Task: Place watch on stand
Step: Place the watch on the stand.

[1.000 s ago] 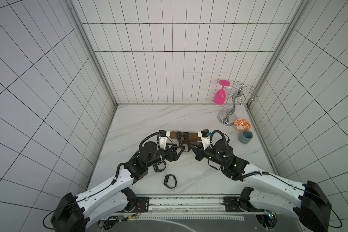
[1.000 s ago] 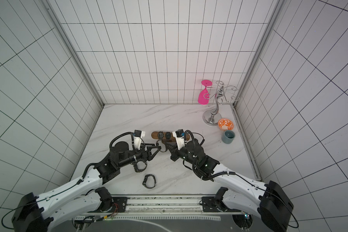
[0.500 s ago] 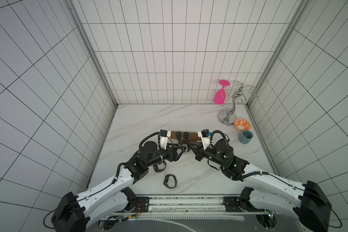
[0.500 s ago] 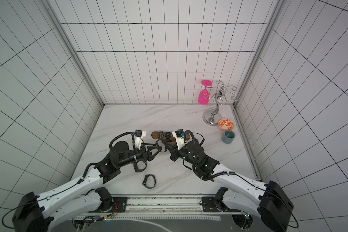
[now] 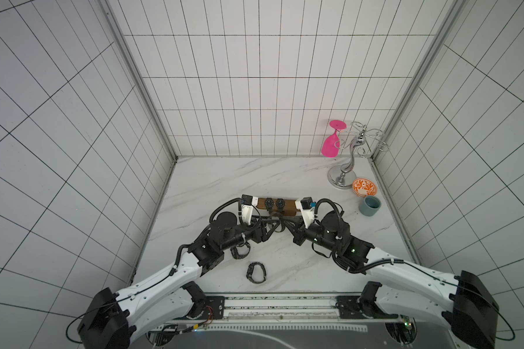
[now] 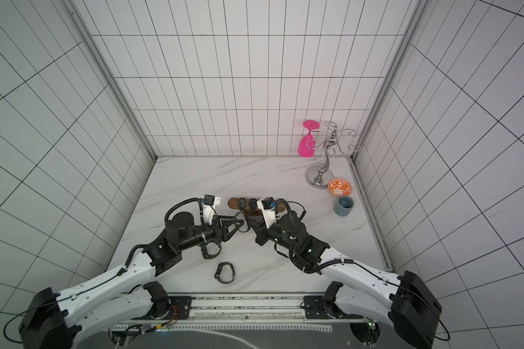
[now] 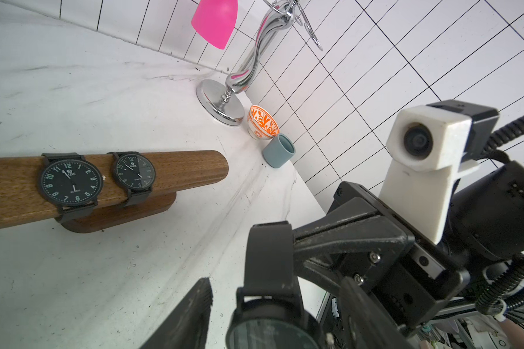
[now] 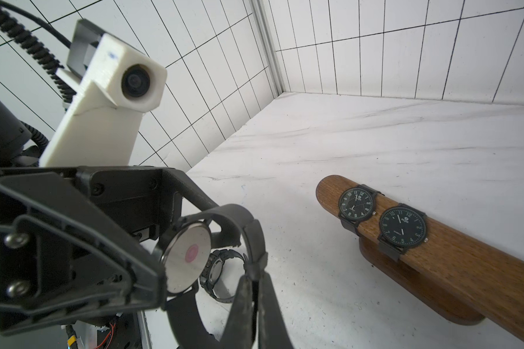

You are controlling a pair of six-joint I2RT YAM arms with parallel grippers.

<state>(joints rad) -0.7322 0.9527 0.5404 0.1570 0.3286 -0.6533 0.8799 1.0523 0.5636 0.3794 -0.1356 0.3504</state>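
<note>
The watch (image 8: 188,256) is off the stand (image 5: 289,204). It hangs just on the robot's side of the stand's base, between the two grippers, its steel case back facing the right wrist camera. The right gripper (image 8: 254,285) is pinched tight on the watch's dark strap. The left gripper (image 7: 274,290) has its jaws apart on either side of the watch case, and a gap shows beside one finger (image 7: 198,314). Two black-dialled watches (image 7: 70,184) (image 7: 133,172) already sit side by side around the stand's bar. Two more watches lie on the desk (image 5: 224,181), farther from the stand towards the robot: one in the open (image 5: 256,272), one partly under the left arm (image 5: 239,251).
</note>
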